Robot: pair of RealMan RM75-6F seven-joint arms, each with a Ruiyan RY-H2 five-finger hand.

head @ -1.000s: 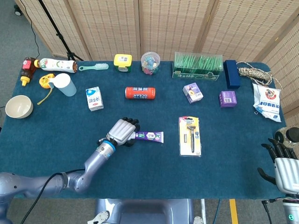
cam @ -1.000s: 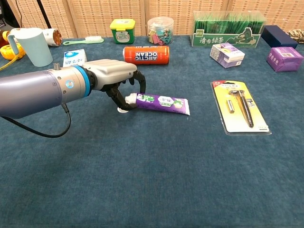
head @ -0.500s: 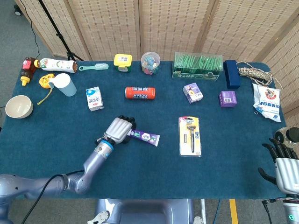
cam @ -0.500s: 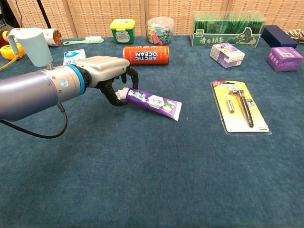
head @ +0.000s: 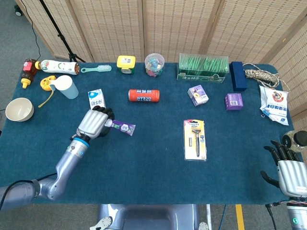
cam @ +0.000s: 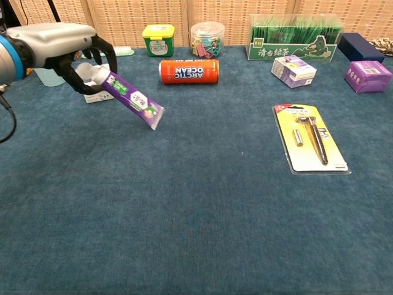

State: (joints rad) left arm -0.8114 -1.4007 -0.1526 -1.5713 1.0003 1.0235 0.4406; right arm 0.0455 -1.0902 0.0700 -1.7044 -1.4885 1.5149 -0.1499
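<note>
Chest view: tilted purple toothpaste tube [cam: 132, 98]

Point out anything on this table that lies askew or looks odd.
The orange can lies on its side, label upside down in the chest view. The toothpaste tube hangs tilted from the left robot hand, clear of the cloth.

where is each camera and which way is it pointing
Head view: sits high above the table's near edge, looking steeply down over the whole blue table; it shows the left robot hand and its arm gripping the purple toothpaste tube, and the right robot hand at the lower right corner.
Chest view: sits low at the near edge, looking across the table toward the wicker screen; only the left robot hand shows, holding the tube off the cloth.
Both share: the left robot hand, the tube, the orange can, the razor pack.
</note>
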